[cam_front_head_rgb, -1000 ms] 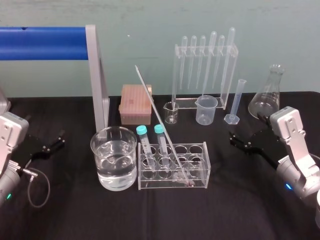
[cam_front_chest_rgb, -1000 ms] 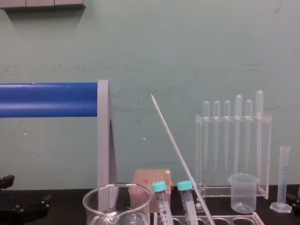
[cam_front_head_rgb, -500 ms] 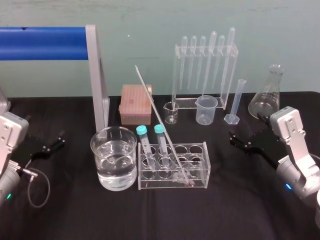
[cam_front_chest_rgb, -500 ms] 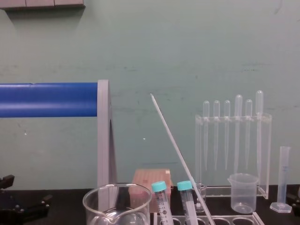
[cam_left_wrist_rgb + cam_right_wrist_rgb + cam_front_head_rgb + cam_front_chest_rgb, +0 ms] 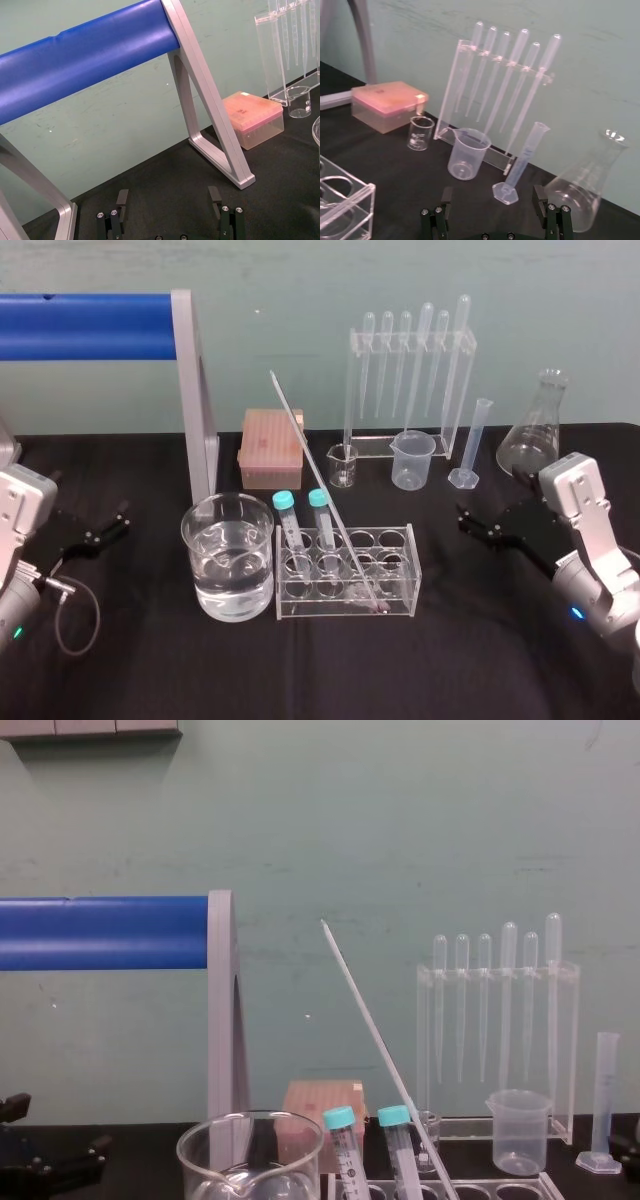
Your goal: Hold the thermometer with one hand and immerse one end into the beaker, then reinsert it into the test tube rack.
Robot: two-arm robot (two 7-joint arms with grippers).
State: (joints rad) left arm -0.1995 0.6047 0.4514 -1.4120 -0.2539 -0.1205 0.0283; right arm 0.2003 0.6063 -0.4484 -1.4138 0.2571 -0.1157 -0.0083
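Nothing is held: the thermometer [image 5: 318, 480] waits in the test tube rack [image 5: 347, 572], so the dip looks not yet done.
The black surface [image 5: 320, 670] has open room at 6 o'clock. The beaker [image 5: 228, 570] sits just beside the rack, at its 9 o'clock. The left hand [image 5: 167, 200] at 9 o'clock and the right hand [image 5: 492, 197] at 3 o'clock are wide and hold nothing. The thermometer's top leans toward 11 o'clock.

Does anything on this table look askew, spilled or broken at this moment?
Only the thermometer stands out: it leans steeply in the test tube rack, its top tilted toward the robot's left, over the beaker side, while the pipettes hang straight. Nothing looks spilled or broken. The left claw and the right claw sit open, far apart.
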